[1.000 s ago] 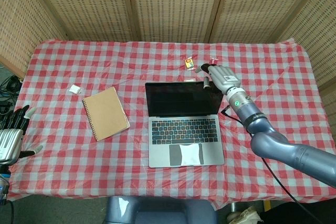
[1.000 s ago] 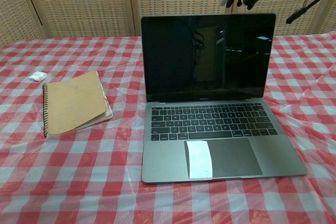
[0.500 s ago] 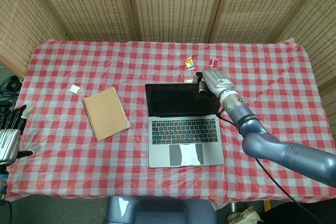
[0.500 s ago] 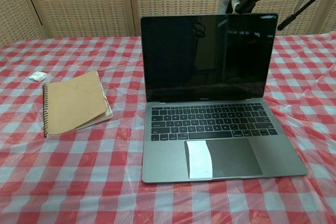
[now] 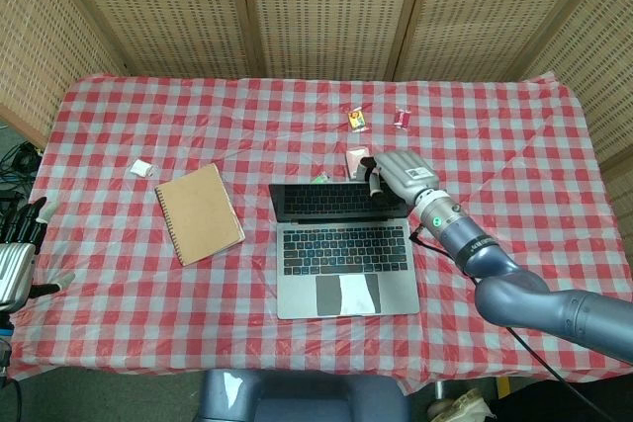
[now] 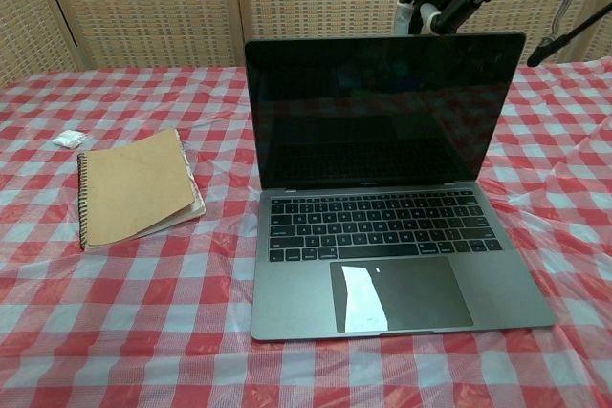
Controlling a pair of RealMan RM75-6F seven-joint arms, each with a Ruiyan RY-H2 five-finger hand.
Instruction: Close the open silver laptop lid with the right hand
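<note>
Right hand (image 5: 394, 173) sits behind the lid's (image 6: 382, 107) top edge, fingers (image 6: 449, 2) curled over it, gripping nothing; the lid lies below, toward the robot

The right hand (image 5: 394, 174) reached forward on an outstretched arm, fingers (image 6: 428, 12) curled downward, while the left hand (image 5: 17, 249) rested open, fingers spread.

1. Both views bright, evenly lit; shadows soft and faint.
2. Laptop screen (image 6: 382, 107) dark and glossy, carrying dim reflections.
3. Focus sharp throughout; no evident motion blur.
</note>
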